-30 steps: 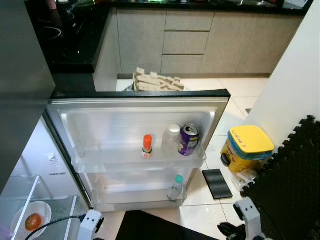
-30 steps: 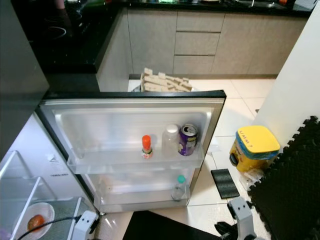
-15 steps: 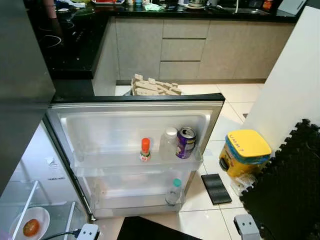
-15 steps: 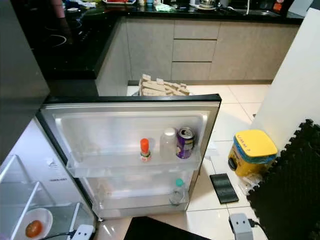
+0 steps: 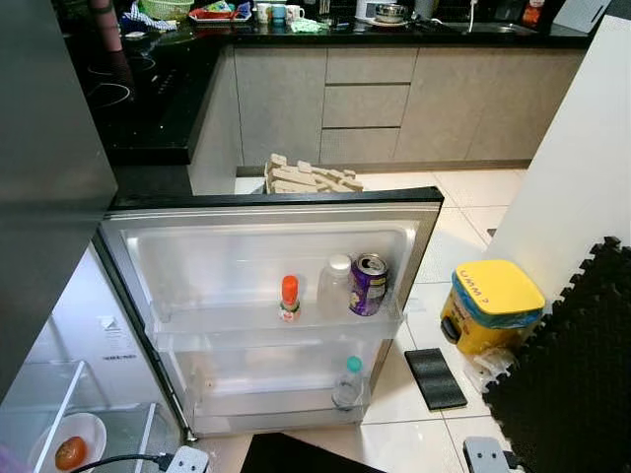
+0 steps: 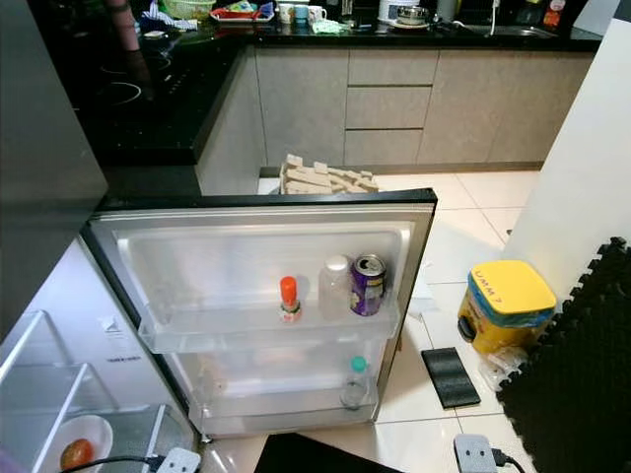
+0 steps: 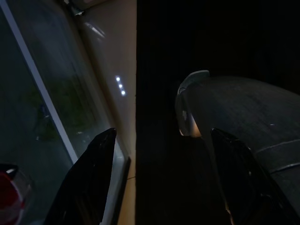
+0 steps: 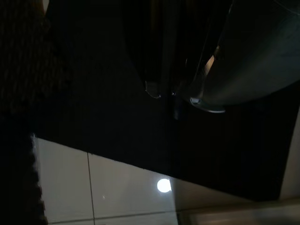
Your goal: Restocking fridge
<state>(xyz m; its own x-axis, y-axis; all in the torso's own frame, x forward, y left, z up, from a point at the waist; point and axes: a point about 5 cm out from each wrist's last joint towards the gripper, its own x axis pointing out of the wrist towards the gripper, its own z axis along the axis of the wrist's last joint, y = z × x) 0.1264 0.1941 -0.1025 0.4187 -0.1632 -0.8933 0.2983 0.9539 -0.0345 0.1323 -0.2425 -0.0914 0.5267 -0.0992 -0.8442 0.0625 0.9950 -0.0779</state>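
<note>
Fridge door (image 5: 276,212) stands swung wide open before the robot, its inner shelves facing up toward the head camera, with the fridge body (image 5: 49,168) at far left.

Going left to right. Inside the compartment at lower left sits a white bowl (image 5: 69,445) holding a tomato (image 5: 70,452). On the upper door shelf (image 5: 276,320) stand an orange-capped bottle (image 5: 289,299), a clear white-capped bottle (image 5: 336,284) and a purple can (image 5: 369,285), the last two touching or nearly so. The lower door shelf (image 5: 276,399) holds one small green-capped bottle (image 5: 347,382).

Left gripper (image 7: 159,140) hangs low beside the fridge, fingers spread with nothing between them. Right gripper (image 8: 161,91) hangs idle over dark ground; its fingers appear pressed together and empty.

Judgement: nothing is in hand, so the step is fetching stock. A good placement would use the vacant left halves of both door shelves, lowering items upright behind the rails.

Obstructions: a cardboard stack (image 5: 308,175) lies beyond the door, and a black pad (image 5: 435,377), yellow-lidded bin (image 5: 490,307) and foam mat (image 5: 582,355) crowd the floor to the right. The open door narrows the passage.
</note>
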